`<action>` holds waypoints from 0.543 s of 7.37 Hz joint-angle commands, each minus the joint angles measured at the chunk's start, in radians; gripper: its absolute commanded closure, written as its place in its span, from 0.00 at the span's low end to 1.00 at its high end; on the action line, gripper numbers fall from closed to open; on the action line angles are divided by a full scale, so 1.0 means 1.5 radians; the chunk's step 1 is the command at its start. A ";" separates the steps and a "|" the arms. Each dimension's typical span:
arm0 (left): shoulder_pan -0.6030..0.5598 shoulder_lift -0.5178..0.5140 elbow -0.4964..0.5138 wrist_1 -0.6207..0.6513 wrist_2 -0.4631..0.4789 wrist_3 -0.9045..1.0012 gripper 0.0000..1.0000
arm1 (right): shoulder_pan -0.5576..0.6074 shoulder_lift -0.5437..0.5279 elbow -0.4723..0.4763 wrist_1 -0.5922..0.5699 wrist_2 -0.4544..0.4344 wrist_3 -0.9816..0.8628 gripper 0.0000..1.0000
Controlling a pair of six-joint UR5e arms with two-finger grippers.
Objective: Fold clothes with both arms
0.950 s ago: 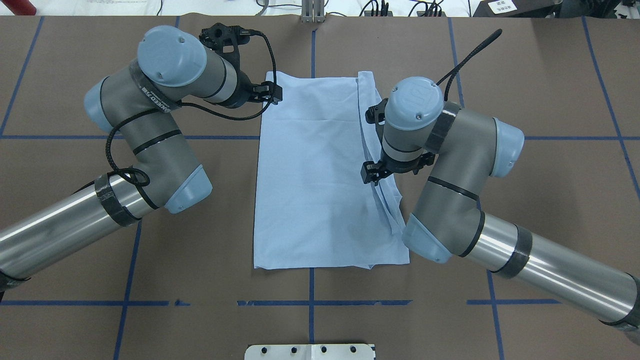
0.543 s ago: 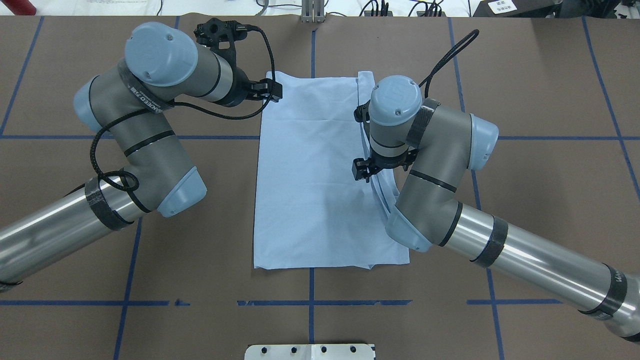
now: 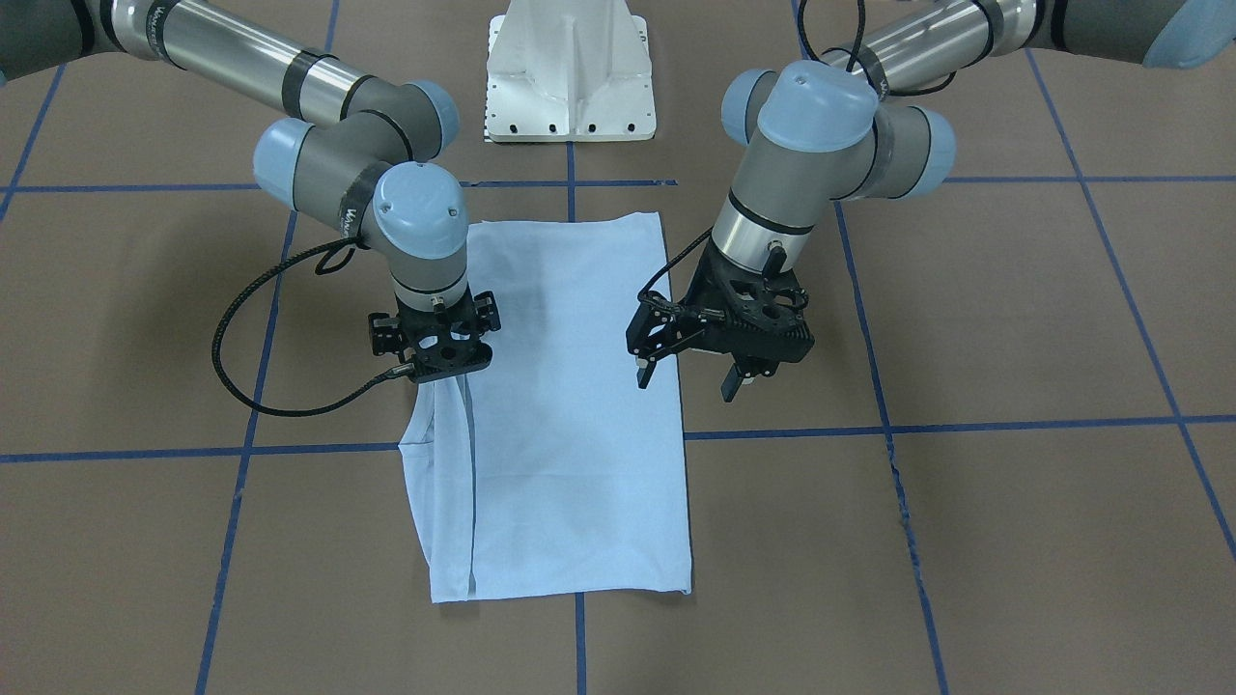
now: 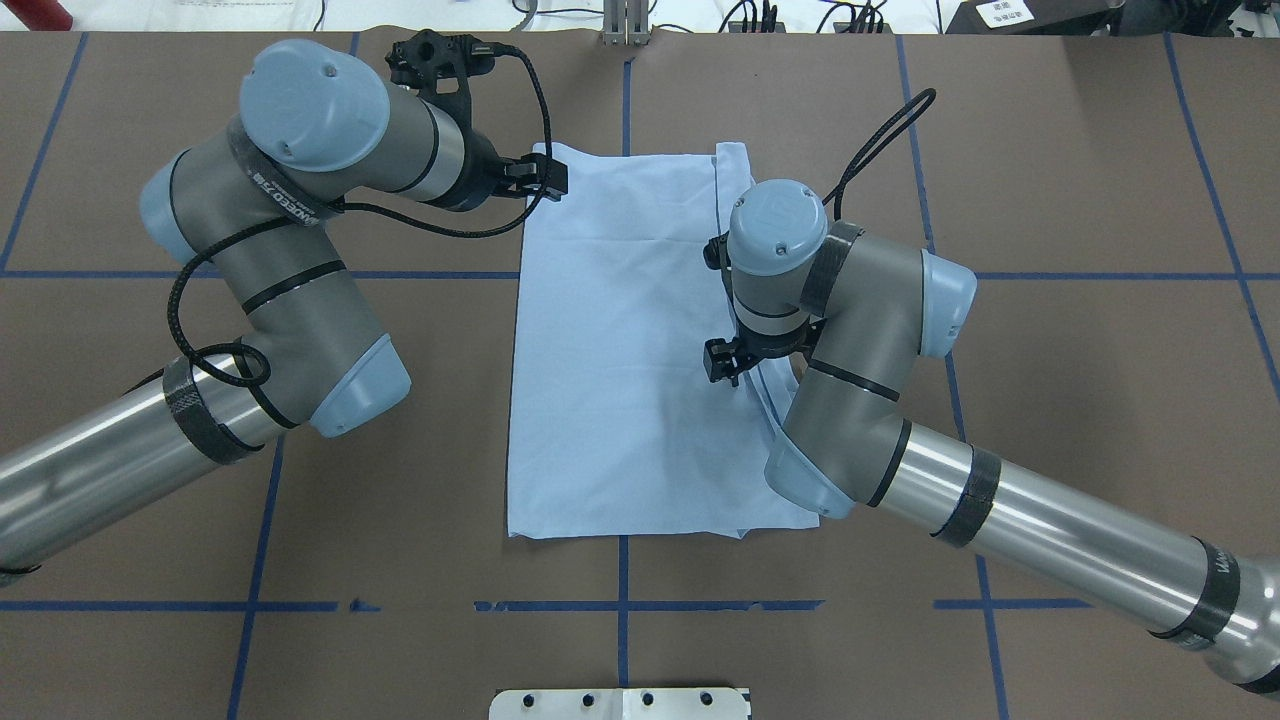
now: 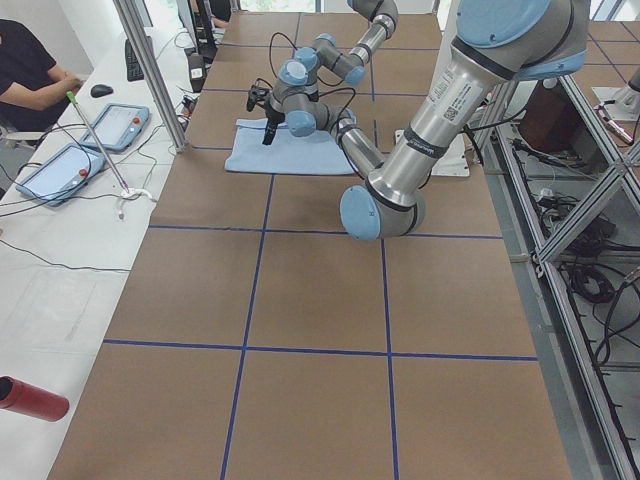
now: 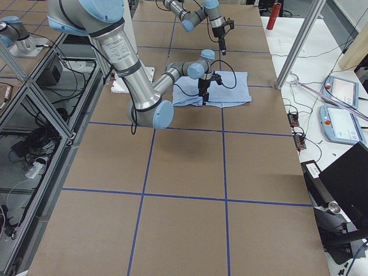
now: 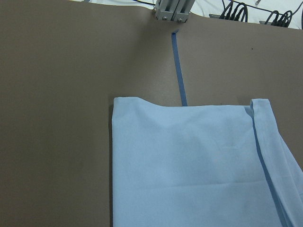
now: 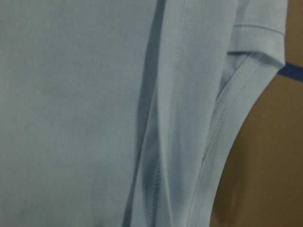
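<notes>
The pale light-blue T-shirt lies on the brown table folded into a long rectangle; its print is hidden. My right gripper is over the shirt's side on my right, and the doubled edge of cloth lies beneath it, but it is open. Its fingers are just above the cloth. The right wrist view is filled with the shirt, showing a stitched sleeve hem. My left gripper is open and empty, hanging well above the shirt's far corner on my left. The left wrist view shows that corner of the shirt.
The white pedestal base stands at the robot's side of the table. Blue tape lines cross the brown table. A metal bracket sits at the far edge. An operator and tablets are at a side desk.
My right arm has moved down closer to the shirt. My left arm has shifted slightly; its gripper stays at the far corner.
</notes>
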 commanded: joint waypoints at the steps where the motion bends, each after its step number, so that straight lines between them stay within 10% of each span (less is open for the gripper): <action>1: 0.000 0.001 -0.008 0.000 0.000 -0.004 0.00 | -0.003 -0.006 0.001 -0.011 0.015 0.000 0.00; 4: 0.000 0.001 -0.009 0.000 0.000 -0.005 0.00 | 0.002 -0.008 0.005 -0.026 0.016 0.000 0.00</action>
